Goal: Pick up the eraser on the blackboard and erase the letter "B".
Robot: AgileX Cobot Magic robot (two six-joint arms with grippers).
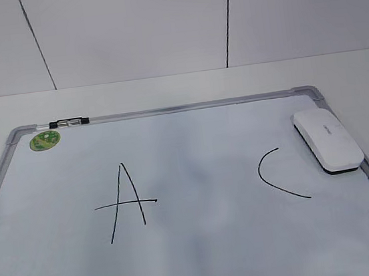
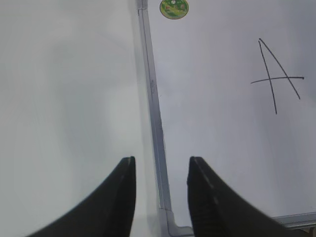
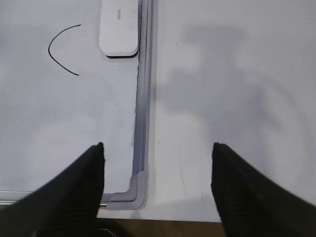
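Whiteboard (image 1: 206,256) near; eraser (image 1: 328,138) on right edge.

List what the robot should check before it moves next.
1. Eraser lies flat by the right edge of the board, nothing on it: ok.
2. Right gripper open and empty: ok.
3. Left gripper open and empty: ok.
4. B in view: not ok; only A and C show, with blank board between them.
5. Way from right gripper to eraser is free: ok.
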